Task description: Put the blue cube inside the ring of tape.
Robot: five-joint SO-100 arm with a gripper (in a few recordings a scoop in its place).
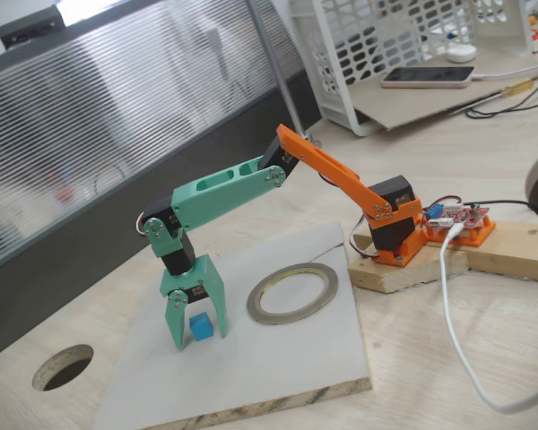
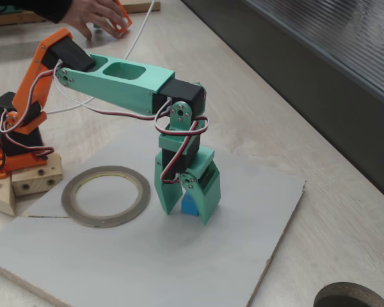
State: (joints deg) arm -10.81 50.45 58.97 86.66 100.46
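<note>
1. In both fixed views the green hand (image 1: 197, 330) (image 2: 187, 206) points straight down onto the white board (image 1: 278, 358) (image 2: 147, 268), near the lower left of one frame and the centre of the other.
2. Its two fingers (image 1: 176, 322) stand spread, with their tips at or very close to the board.
3. The blue cube (image 1: 200, 326) (image 2: 189, 204) sits on the board between the fingers; a small gap shows on each side of it in a fixed view, so the hand straddles it without clamping.
4. The ring of tape (image 1: 292, 293) (image 2: 105, 196) lies flat on the same board, near the hand: to its right in one view, to its left in the other.
5. The cube is outside the ring.
6. A round hole (image 1: 63, 366) shows in the table (image 1: 484, 358) at the lower left.
</note>
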